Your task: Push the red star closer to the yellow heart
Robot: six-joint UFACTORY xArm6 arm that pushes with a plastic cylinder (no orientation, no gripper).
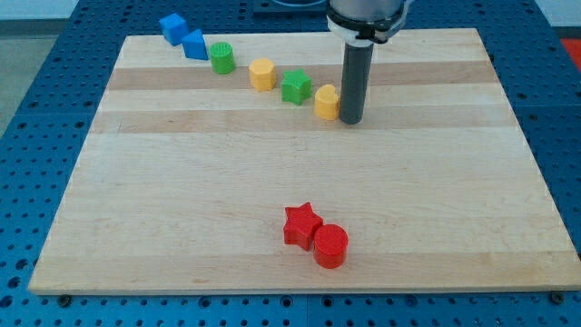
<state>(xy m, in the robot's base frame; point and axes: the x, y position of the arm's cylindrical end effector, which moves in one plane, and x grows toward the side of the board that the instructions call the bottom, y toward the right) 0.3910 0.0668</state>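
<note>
The red star (pixel 300 224) lies near the view's bottom, a little right of centre, touching a red cylinder (pixel 330 246) at its lower right. Two yellow blocks lie in the upper row. One yellow block (pixel 326 102) sits right against the left side of my tip (pixel 350 121) and looks like the heart, though the rod partly hides it. The other yellow block (pixel 261 74) is further left and looks like a hexagon. My tip is far above the red star in the view.
A row of blocks runs diagonally from the view's top left: a blue cube (pixel 172 27), a blue triangular block (pixel 194 44), a green cylinder (pixel 221 59) and a green star (pixel 295 87). The wooden board (pixel 182 182) sits on a blue perforated table.
</note>
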